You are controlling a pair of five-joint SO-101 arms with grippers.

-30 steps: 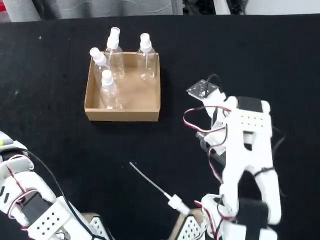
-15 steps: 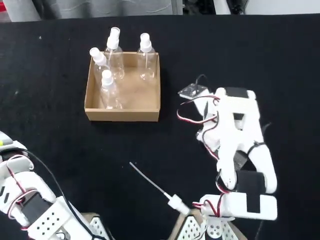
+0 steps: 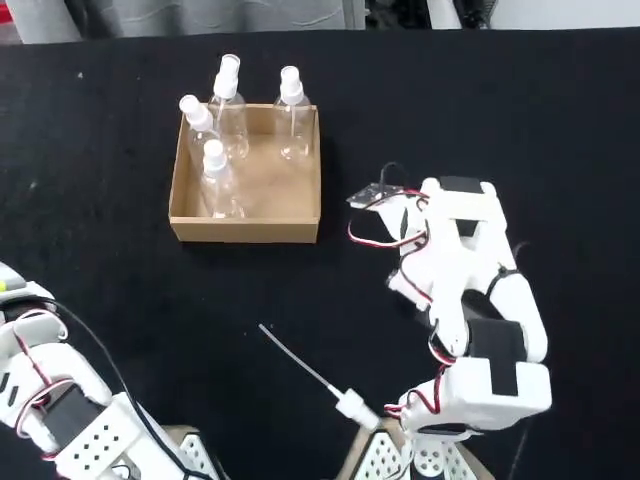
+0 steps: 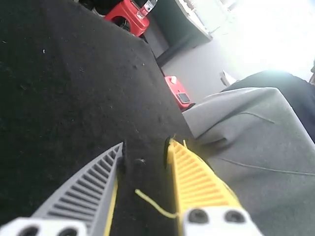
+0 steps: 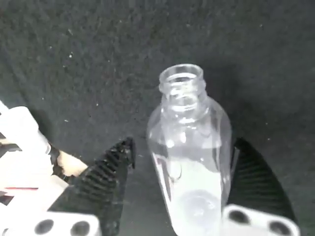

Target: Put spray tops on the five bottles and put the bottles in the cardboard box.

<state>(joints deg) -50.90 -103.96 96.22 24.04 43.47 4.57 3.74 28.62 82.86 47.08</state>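
The right gripper [image 5: 183,142] has shifted left, jaws open around the capless bottle [image 5: 197,172]; left gripper [image 4: 145,144] jaws slightly apart.

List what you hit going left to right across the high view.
left arm → cardboard box with four capped bottles standing inside → head of the loose spray top → right arm

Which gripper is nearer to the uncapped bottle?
Right. The right gripper straddles the uncapped bottle; the left gripper is near the table edge, apart from it.
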